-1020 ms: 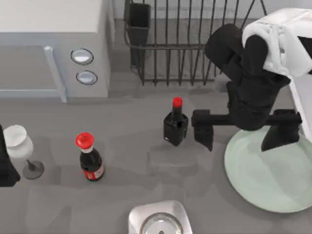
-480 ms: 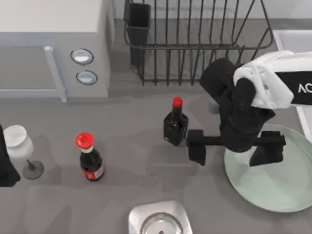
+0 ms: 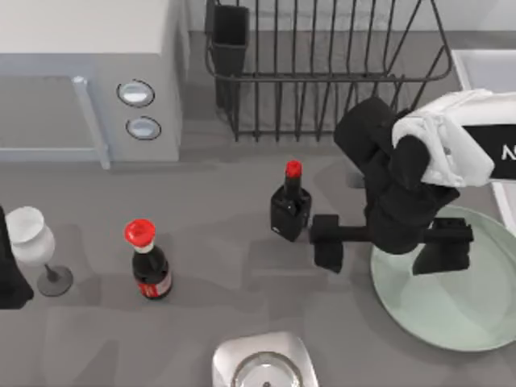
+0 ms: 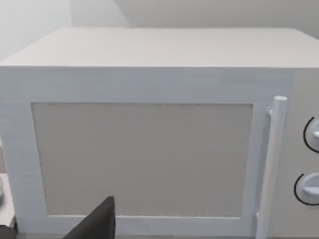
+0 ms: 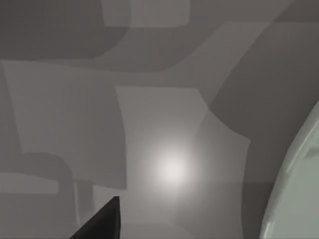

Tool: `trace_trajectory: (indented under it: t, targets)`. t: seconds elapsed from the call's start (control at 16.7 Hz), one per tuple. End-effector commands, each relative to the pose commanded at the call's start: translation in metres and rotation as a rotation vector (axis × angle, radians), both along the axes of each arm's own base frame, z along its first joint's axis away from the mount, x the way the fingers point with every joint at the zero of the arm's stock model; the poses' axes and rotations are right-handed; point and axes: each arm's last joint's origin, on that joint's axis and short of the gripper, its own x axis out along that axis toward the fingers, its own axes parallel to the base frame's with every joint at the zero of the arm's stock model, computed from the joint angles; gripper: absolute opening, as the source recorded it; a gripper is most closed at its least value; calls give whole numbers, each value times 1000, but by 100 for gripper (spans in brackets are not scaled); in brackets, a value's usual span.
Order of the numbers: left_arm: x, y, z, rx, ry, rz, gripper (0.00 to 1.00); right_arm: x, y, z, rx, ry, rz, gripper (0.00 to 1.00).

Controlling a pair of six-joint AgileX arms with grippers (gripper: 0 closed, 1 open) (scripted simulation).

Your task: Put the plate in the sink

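The pale mint-green plate (image 3: 455, 314) lies flat on the grey table at the front right, and its rim (image 5: 299, 189) shows in the right wrist view. My right gripper (image 3: 384, 244) hangs over the plate's left edge, open wide. One finger (image 3: 326, 243) is above bare table left of the plate, and the other finger (image 3: 442, 250) is above the plate. A corner of the white sink (image 3: 481, 63) shows at the back right, behind the arm. My left gripper (image 3: 8, 270) stays parked at the table's left edge, open, with one fingertip (image 4: 97, 224) facing the microwave.
A black bottle with a red cap (image 3: 290, 211) stands just left of the right gripper. A cola bottle (image 3: 150, 262) and a wine glass (image 3: 32, 242) stand at the left. The microwave (image 3: 89, 72) and black wire dish rack (image 3: 322, 72) line the back. A silvery square object (image 3: 262, 363) sits front centre.
The right arm has come forward and left, lowering over the plate's left edge and uncovering the sink corner. In the last half second it barely moved.
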Motion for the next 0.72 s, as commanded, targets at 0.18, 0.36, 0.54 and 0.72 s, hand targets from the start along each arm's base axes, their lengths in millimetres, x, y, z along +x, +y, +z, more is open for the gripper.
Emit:
trace_trajectory:
  t: [0.18,0.36,0.54,0.72]
  targets:
    - [0,0,0,0,0,0,100,0,0,0,0,0,0,62]
    - [0,0,0,0,0,0,100,0,0,0,0,0,0,40]
    - [0,0,0,0,0,0,100,0,0,0,0,0,0,17]
    - [0,0,0,0,0,0,100,0,0,0,0,0,0,0]
